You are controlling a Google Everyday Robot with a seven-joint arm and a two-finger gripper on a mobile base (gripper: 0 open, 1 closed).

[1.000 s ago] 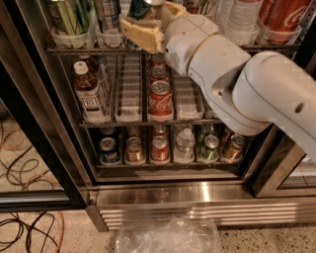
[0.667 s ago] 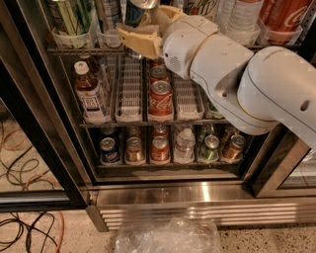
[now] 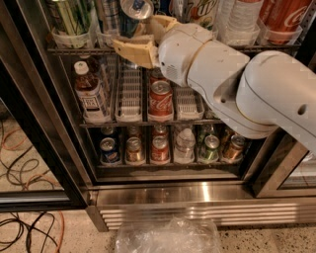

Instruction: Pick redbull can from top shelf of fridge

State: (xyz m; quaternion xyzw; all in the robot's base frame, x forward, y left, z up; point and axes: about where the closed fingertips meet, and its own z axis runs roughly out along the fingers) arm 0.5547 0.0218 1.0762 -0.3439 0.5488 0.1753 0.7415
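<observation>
Speckled floor and loose cables [image 3: 24,231] lie before an open fridge [image 3: 197,197] stocked with drinks. At the top shelf [image 3: 74,50], the white arm's gripper [image 3: 137,33] holds the redbull can [image 3: 134,9], tan fingers [image 3: 133,49] seemingly clamped on its sides. The can is tilted, lid toward the camera, in front of the shelf's edge. The grasp looks made; next comes drawing it further out, clear of neighbouring cans.

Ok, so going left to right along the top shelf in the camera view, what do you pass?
In order: green striped can → silvery can → redbull can, tilted in the shut gripper → white printed can → clear bottle → red Coca-Cola drink.
</observation>
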